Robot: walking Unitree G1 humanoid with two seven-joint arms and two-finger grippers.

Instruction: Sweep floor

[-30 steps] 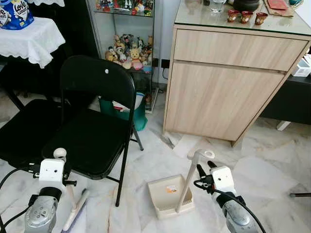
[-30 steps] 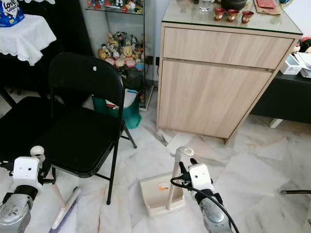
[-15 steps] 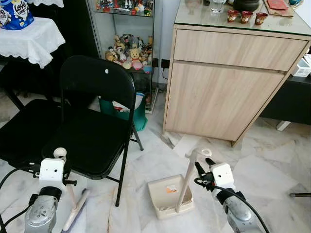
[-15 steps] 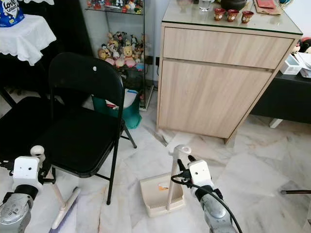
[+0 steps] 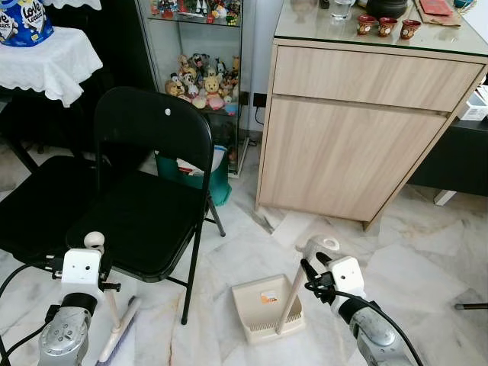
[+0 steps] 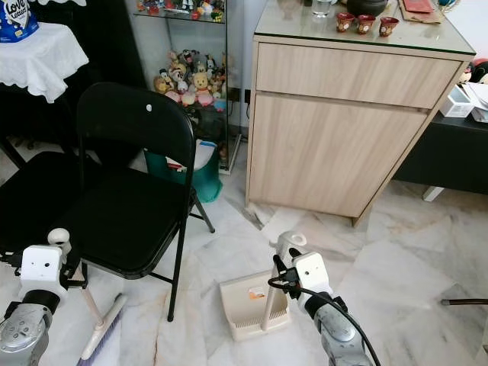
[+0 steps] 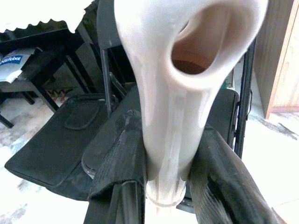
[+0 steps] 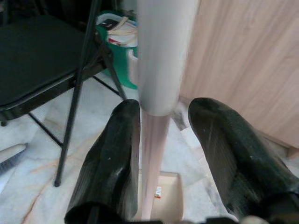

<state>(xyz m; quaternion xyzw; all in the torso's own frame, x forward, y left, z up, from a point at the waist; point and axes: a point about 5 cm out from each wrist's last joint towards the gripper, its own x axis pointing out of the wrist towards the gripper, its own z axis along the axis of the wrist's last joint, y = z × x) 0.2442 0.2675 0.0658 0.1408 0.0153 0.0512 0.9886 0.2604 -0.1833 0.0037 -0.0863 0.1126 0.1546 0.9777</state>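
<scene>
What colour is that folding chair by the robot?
The folding chair is black all over, seat, back and frame, clearest in the left eye view.

The left gripper point(image 7: 163, 186) is raised at the lower left, its 2 fingers clamped. The right gripper point(image 8: 161, 154) reaches forward at the lower right, its fingers seemingly parted.

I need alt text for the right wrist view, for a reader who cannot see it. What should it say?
The right gripper has its two black fingers open around the pale upright handle of a dustpan on the marble floor. Behind stand a black folding chair, a green bin and a wooden cabinet.
</scene>
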